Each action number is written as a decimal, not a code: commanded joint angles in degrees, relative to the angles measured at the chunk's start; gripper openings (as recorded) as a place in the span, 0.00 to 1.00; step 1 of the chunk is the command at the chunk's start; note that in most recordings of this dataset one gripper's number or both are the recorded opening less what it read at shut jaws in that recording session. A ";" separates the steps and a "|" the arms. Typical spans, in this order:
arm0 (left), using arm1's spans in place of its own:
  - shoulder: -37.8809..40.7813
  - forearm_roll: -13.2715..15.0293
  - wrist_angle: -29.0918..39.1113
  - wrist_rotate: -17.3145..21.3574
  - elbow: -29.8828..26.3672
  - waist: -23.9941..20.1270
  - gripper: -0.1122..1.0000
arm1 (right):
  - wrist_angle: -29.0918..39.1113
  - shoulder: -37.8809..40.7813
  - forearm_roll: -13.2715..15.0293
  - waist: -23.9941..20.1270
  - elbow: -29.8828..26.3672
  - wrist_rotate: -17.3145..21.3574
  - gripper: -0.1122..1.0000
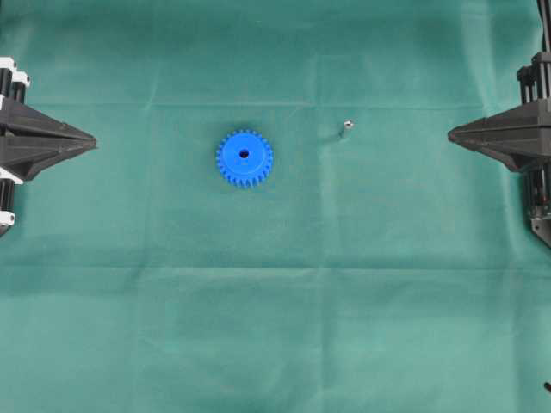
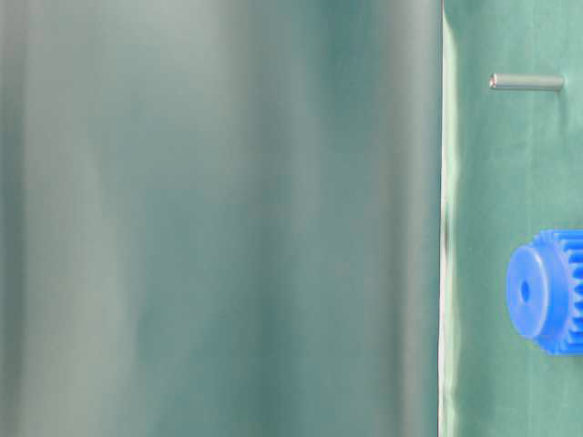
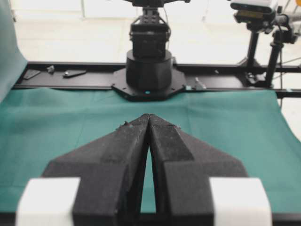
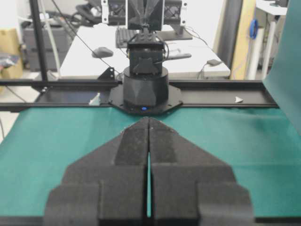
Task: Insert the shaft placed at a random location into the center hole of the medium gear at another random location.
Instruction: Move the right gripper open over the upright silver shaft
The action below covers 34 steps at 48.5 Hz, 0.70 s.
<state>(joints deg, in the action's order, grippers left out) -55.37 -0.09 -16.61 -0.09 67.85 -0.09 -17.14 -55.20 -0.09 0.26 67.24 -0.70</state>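
- Standing upright on the green cloth (image 1: 275, 327), the shaft (image 1: 345, 128) rests bare, nearer the right gripper (image 1: 451, 133) than the left gripper (image 1: 93, 138), well apart from both sets of jaws.
- Gear (image 1: 244, 157): flat on the cloth, between the two grippers, nearer the left jaws; hole (image 1: 244, 155) faces up, nothing in it.
- Shaft and gear lie apart, not touching; the table-level view shows the shaft (image 2: 526, 82) on its end and the gear (image 2: 549, 290) with hub toward the lens.
- Left gripper (image 3: 148, 117): jaws clenched tip to tip, grasping nothing.
- Right gripper (image 4: 148, 119): jaws clenched together, grasping nothing.
- Each wrist view faces the opposite arm's base across the cloth.
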 commanded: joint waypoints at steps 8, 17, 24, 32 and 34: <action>0.00 -0.62 2.02 -0.44 -2.72 0.26 0.10 | 3.69 1.41 -0.09 0.26 -2.29 0.97 0.11; -0.09 -0.62 2.20 -0.44 -2.72 0.26 0.10 | 5.01 2.55 -0.09 0.70 -2.81 0.97 0.11; 0.00 -0.62 2.29 -0.44 -2.72 0.18 0.10 | 4.57 4.57 -0.26 2.72 -2.37 0.97 0.11; 0.00 -0.62 2.29 -0.44 -2.72 0.26 0.10 | 3.60 9.14 -0.70 6.06 -2.02 0.97 0.21; 0.00 -0.62 2.20 -0.44 -2.64 0.26 0.10 | 2.90 10.72 -0.70 6.94 -1.93 0.97 0.29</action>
<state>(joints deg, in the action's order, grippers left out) -55.63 -0.53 -14.06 -0.44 66.53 0.09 -12.74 -46.67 -0.44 5.89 66.09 -0.70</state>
